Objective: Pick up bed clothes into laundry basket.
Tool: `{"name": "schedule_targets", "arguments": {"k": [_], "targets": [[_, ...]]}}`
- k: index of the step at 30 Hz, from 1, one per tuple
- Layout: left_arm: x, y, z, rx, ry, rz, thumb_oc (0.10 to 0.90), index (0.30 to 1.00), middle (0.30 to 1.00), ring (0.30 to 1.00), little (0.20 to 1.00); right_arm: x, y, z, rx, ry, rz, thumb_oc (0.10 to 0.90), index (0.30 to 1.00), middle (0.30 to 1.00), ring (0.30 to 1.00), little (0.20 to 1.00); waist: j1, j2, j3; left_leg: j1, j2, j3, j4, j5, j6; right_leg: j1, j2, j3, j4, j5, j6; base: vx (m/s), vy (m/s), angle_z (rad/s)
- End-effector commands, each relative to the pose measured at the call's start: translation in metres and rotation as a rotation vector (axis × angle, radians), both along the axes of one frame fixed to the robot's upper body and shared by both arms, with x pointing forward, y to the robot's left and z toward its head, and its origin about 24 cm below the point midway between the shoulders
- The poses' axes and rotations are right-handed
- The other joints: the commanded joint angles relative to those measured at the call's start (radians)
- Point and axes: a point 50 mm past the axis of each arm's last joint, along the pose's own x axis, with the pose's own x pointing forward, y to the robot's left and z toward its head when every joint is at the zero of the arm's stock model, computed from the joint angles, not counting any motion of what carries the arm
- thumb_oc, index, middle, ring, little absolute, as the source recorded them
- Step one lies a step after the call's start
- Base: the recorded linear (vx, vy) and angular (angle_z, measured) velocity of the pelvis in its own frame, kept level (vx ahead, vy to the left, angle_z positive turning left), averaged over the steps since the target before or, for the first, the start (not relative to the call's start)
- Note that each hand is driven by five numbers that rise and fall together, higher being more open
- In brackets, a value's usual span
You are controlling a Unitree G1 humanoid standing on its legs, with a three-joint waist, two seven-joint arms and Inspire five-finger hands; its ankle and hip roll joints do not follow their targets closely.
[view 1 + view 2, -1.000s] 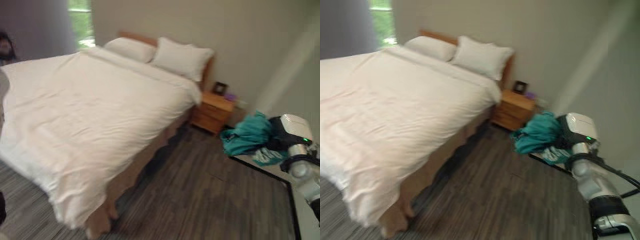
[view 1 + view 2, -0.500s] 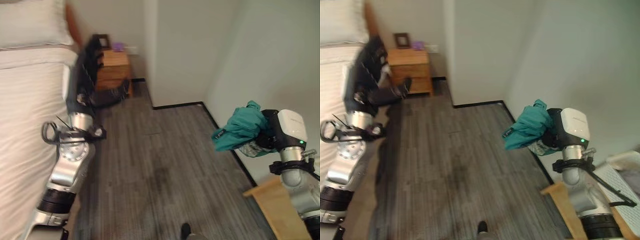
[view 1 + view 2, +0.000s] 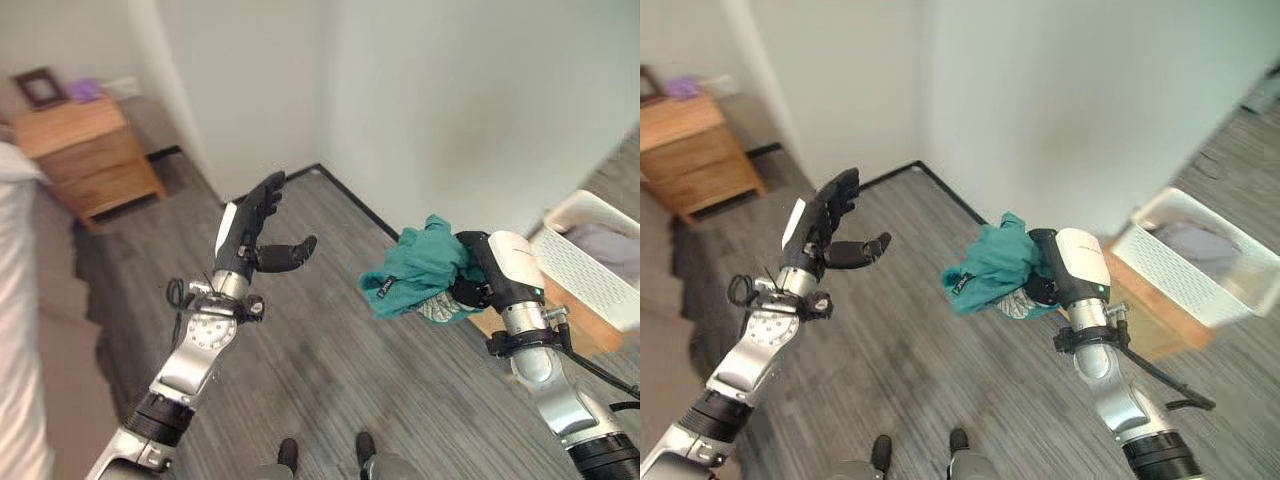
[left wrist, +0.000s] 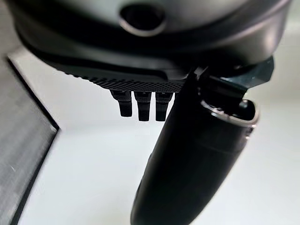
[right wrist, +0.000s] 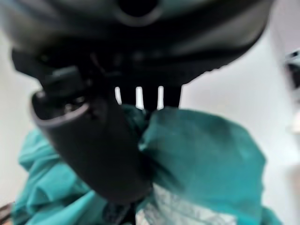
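A bunched teal garment (image 3: 418,278) hangs in the air at mid-right, with my right hand (image 3: 470,285) shut on it. The right wrist view shows the thumb (image 5: 101,150) pressed into the teal cloth (image 5: 201,154). My left hand (image 3: 250,228) is raised at centre left, fingers straight and thumb out, holding nothing. In the left wrist view its thumb (image 4: 192,159) stands before a white wall. A white laundry basket (image 3: 1195,262) with grey cloth inside sits on a low wooden stand (image 3: 1150,315) at the far right.
A wooden nightstand (image 3: 85,150) with a picture frame stands at the upper left beside the bed's edge (image 3: 15,330). White walls form a corner ahead. Grey wood-plank floor (image 3: 330,370) spreads below both arms.
The camera has swung right: the bed slid out to the left and the basket came into view. My left hand came down, open. The right hand kept the teal garment.
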Motion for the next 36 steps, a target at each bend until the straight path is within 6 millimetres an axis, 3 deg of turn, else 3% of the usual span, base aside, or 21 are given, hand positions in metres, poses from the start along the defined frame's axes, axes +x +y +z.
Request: {"name": "schedule_targets", "arguments": {"k": [1,3,5,6,9,14,15,16,17,19,21,22,25,26,27,28,30,32,33,35,36], "targets": [[0.0,-0.025,0.059,0.025,-0.293,-0.077,0.8,0.9,0.9,0.9,0.9,-0.005,0.004,0.061,-0.021,-0.268,0.075,0.4,0.3,0.3,0.3,0.3,-0.079,0.06,-0.046,-0.081,-0.018,0.012,-0.042,0.036,-0.044,-0.037,-0.07,-0.1,0.237,0.012,0.01,0.11,0.173,-1.48],[-0.006,-0.021,0.054,0.037,-0.294,-0.074,0.8,0.9,0.9,0.9,0.9,-0.015,0.008,0.05,0.034,-0.223,0.105,0.4,0.3,0.3,0.3,0.3,-0.085,0.049,-0.051,-0.073,-0.021,0.061,-0.042,0.007,-0.041,-0.057,-0.116,-0.18,0.191,-0.008,-0.009,0.21,0.033,-1.16],[-0.012,-0.018,0.048,0.037,-0.281,-0.078,0.8,0.9,0.9,0.9,0.9,-0.02,0.009,0.043,0.052,-0.198,0.111,0.4,0.3,0.3,0.3,0.3,-0.082,0.048,-0.056,-0.069,-0.013,0.075,-0.042,-0.003,-0.046,-0.055,-0.122,-0.211,0.141,-0.014,-0.032,0.19,-0.082,-0.95],[-0.021,-0.016,0.038,0.017,-0.255,-0.083,0.8,0.9,0.9,0.9,0.9,-0.026,0.01,0.035,0.074,-0.165,0.12,0.4,0.3,0.3,0.3,0.3,-0.08,0.037,-0.054,-0.06,-0.015,0.105,-0.042,-0.031,-0.057,-0.045,-0.124,-0.232,-0.002,-0.024,-0.063,0.22,-0.154,-0.82],[-0.027,-0.021,0.029,0.004,-0.245,-0.093,0.8,0.9,0.9,0.9,0.9,-0.028,0.016,0.025,0.097,-0.136,0.136,0.4,0.3,0.3,0.3,0.3,-0.079,0.03,-0.034,-0.069,-0.016,0.11,-0.042,-0.043,-0.072,-0.077,-0.093,-0.191,-0.174,0.043,-0.065,0.14,-0.129,-0.74],[-0.02,-0.029,0.027,-0.007,-0.236,-0.089,0.8,0.9,0.9,0.9,0.9,-0.026,0.024,0.026,0.061,-0.14,0.171,0.4,0.3,0.3,0.3,0.3,-0.075,0.023,-0.051,-0.053,0.005,0.147,-0.042,-0.064,-0.098,-0.028,-0.068,-0.185,-0.316,0.077,-0.084,0.19,-0.183,-0.63],[-0.02,-0.028,0.026,-0.011,-0.233,-0.081,0.8,0.9,0.9,0.9,0.9,-0.023,0.027,0.033,0.065,-0.163,0.203,0.4,0.3,0.3,0.3,0.3,-0.064,0.024,-0.044,-0.063,0.042,0.166,0.052,-0.062,-0.11,0.031,-0.043,-0.156,-0.365,0.046,-0.092,0.21,-0.205,-0.53],[-0.02,-0.028,0.027,-0.012,-0.235,-0.081,0.8,0.9,0.9,0.9,0.9,-0.023,0.027,0.033,0.064,-0.165,0.204,0.4,0.3,0.3,0.3,0.3,-0.064,0.018,-0.036,-0.078,0.042,0.18,0.073,-0.054,-0.108,0.026,-0.048,-0.168,-0.368,0.063,-0.104,0.28,-0.31,-0.66],[-0.018,-0.028,0.03,-0.042,-0.243,-0.073,0.8,0.9,0.9,0.9,0.9,-0.019,0.027,0.042,0.045,-0.183,0.225,0.4,0.3,0.3,0.3,0.3,-0.031,0.021,-0.004,-0.177,0.097,0.138,0.332,-0.011,-0.132,0.095,-0.02,-0.135,-0.419,0.028,-0.138,0.11,-0.261,-0.53],[-0.016,-0.029,0.034,-0.059,-0.254,-0.071,0.8,0.9,0.9,0.9,0.9,-0.015,0.025,0.052,0.011,-0.206,0.228,0.4,0.3,0.3,0.3,0.3,-0.003,0.027,0.027,-0.298,0.138,0.066,0.585,0.044,-0.141,0.147,-0.003,-0.131,-0.431,-0.021,-0.183,0.18,-0.253,-0.61],[-0.016,-0.029,0.034,-0.07,-0.255,-0.065,0.8,0.9,0.9,0.9,0.9,-0.013,0.023,0.058,-0.003,-0.218,0.225,0.4,0.3,0.3,0.3,0.3,0.01,0.017,0.038,-0.366,0.154,0.053,0.664,0.051,-0.141,0.186,-0.01,-0.128,-0.431,-0.046,-0.191,0.12,-0.105,-0.56],[-0.016,-0.029,0.035,-0.07,-0.257,-0.065,0.8,0.9,0.9,0.9,0.9,-0.013,0.023,0.058,-0.003,-0.22,0.225,0.4,0.3,0.3,0.3,0.3,0.008,0.012,0.041,-0.376,0.153,0.069,0.663,0.07,-0.123,0.176,-0.017,-0.14,-0.431,-0.03,-0.196,0.2,-0.021,-0.48],[-0.016,-0.025,0.032,-0.08,-0.246,-0.054,0.8,0.9,0.9,0.9,0.9,-0.012,0.018,0.061,0.011,-0.227,0.203,0.4,0.3,0.3,0.3,0.3,0.034,0.01,0.042,-0.455,0.124,0.088,0.554,0.06,-0.13,0.223,-0.031,-0.137,-0.431,-0.064,-0.184,0.21,0.02,-0.07],[-0.016,-0.023,0.03,-0.078,-0.24,-0.047,0.8,0.9,0.9,0.9,0.9,-0.011,0.017,0.061,0.015,-0.23,0.198,0.4,0.3,0.3,0.3,0.3,0.044,0.014,0.04,-0.464,0.105,0.111,0.477,0.067,-0.134,0.235,-0.031,-0.142,-0.431,-0.074,-0.178,0.42,0.123,0.04],[-0.017,-0.017,0.024,-0.082,-0.215,-0.024,0.8,0.9,0.9,0.9,0.9,-0.011,0.016,0.059,0.008,-0.226,0.19,0.4,0.3,0.3,0.3,0.3,0.067,0.049,0.017,-0.454,0.063,0.173,0.22,0.125,-0.146,0.276,-0.006,-0.141,-0.431,-0.097,-0.159,0.42,0.124,-0.01],[-0.017,-0.017,0.023,-0.083,-0.214,-0.023,0.8,0.9,0.9,0.9,0.9,-0.011,0.016,0.058,0.008,-0.225,0.19,0.4,0.3,0.3,0.3,0.3,0.068,0.044,0.02,-0.434,0.055,0.181,0.192,0.139,-0.145,0.281,-0.013,-0.139,-0.431,-0.097,-0.157,0.51,0.154,0.06],[-0.019,-0.013,0.016,-0.089,-0.188,-0.009,0.8,0.9,0.9,0.9,0.9,-0.006,0.015,0.06,-0.031,-0.22,0.18,0.4,0.3,0.3,0.3,0.3,0.096,0.065,-0.006,-0.462,0.033,0.227,-0.017,0.181,-0.162,0.367,0.007,-0.138,-0.431,-0.149,-0.138,0.62,0.081,0.12],[-0.021,-0.011,0.013,-0.087,-0.177,-0.009,0.8,0.9,0.9,0.9,0.9,-0.004,0.015,0.059,-0.041,-0.216,0.179,0.4,0.3,0.3,0.3,0.3,0.111,0.064,-0.012,-0.476,0.034,0.247,-0.031,0.196,-0.154,0.398,0.011,-0.137,-0.431,-0.159,-0.133,0.54,0.065,-0.15],[-0.024,-0.006,0.008,-0.081,-0.152,0.003,0.8,0.9,0.9,0.9,0.9,-0.003,0.018,0.054,-0.037,-0.191,0.179,0.4,0.3,0.3,0.3,0.3,0.128,0.061,-0.056,-0.449,0.026,0.24,-0.042,0.196,-0.126,0.435,0.022,-0.121,-0.431,-0.172,-0.123,0.63,0.068,-0.34],[-0.025,-0.006,0.005,-0.069,-0.138,-0.002,0.8,0.9,0.9,0.9,0.9,-0.003,0.02,0.048,-0.026,-0.177,0.172,0.4,0.3,0.3,0.3,0.3,0.142,0.045,-0.077,-0.437,0.017,0.229,-0.042,0.223,-0.116,0.465,0.023,-0.106,-0.431,-0.178,-0.126,0.63,0.037,-0.28],[-0.025,-0.005,0.004,-0.045,-0.129,-0.006,0.8,0.9,0.9,0.9,0.9,-0.003,0.022,0.043,-0.043,-0.17,0.15,0.4,0.3,0.3,0.3,0.3,0.159,0.02,-0.095,-0.398,0.006,0.228,-0.042,0.214,-0.088,0.454,0.013,-0.1,-0.335,-0.201,-0.116,0.35,0.013,-0.4]]}}
